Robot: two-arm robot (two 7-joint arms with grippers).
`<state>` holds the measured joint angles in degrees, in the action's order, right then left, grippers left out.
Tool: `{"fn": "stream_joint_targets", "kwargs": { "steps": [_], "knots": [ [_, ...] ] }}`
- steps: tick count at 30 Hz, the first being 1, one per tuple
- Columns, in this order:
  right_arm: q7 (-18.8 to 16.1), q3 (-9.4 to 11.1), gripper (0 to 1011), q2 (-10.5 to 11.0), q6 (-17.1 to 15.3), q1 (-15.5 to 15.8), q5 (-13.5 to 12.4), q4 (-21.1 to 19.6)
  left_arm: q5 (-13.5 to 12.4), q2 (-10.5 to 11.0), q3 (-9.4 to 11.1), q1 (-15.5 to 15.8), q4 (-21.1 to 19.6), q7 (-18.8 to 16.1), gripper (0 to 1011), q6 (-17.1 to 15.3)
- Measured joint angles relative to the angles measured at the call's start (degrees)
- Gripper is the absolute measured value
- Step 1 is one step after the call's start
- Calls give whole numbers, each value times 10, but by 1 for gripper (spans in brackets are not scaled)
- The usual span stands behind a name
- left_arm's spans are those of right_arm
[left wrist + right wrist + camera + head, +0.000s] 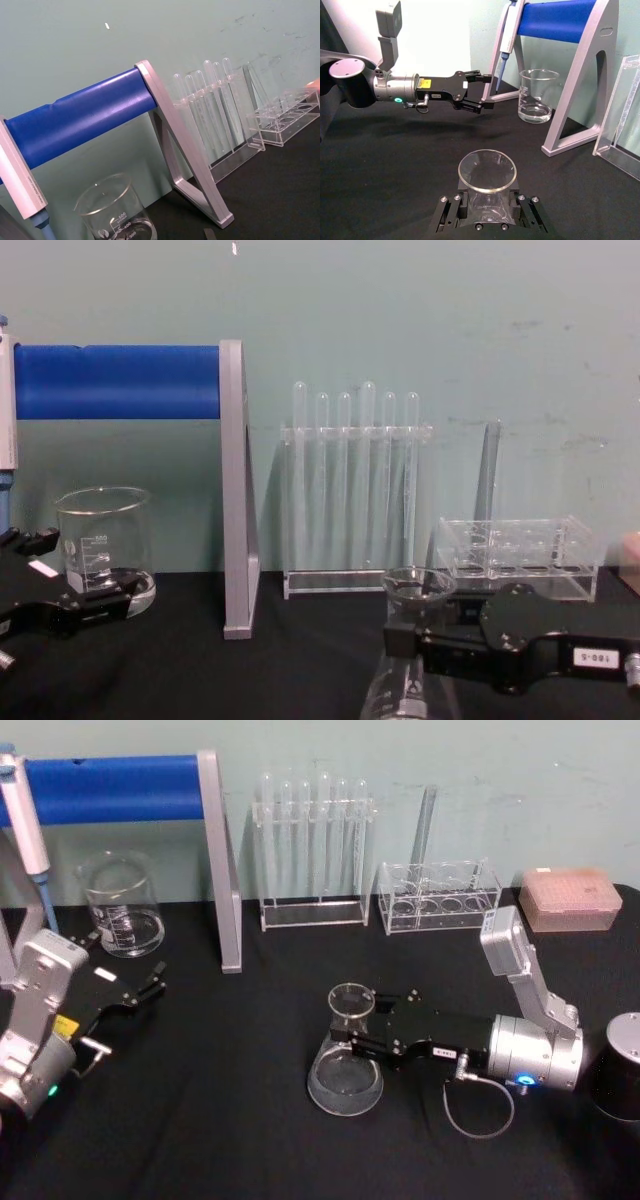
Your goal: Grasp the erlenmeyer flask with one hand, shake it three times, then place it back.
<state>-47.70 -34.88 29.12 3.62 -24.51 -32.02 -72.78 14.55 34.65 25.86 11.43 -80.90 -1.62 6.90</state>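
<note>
Now erlenmeyer flask [345, 1085] is gripped at neck by right gripper [352, 1025], reaching from right — axis upright, base on table [250, 1120]; left gripper [150, 985] parked well apart, jaws wide.

Pale green, faintly scuffed wall [500, 780] behind a black-clothed table [200, 1120] under even, soft light.

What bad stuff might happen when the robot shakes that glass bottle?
The right gripper holds the erlenmeyer flask only by its smooth narrow neck, so hard shaking might let the glass slip and drop. The low clear rack stands behind it; a wide swing might knock it. The left gripper sits open by the beaker.
</note>
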Motion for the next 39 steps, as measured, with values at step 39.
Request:
{"fn": "stream_joint_targets", "kwargs": {
  "steps": [39],
  "knots": [
    [327,112,449,-37,-69,89,53,-172,0,0,0,0,0,0,1001,0]
  ]
}}
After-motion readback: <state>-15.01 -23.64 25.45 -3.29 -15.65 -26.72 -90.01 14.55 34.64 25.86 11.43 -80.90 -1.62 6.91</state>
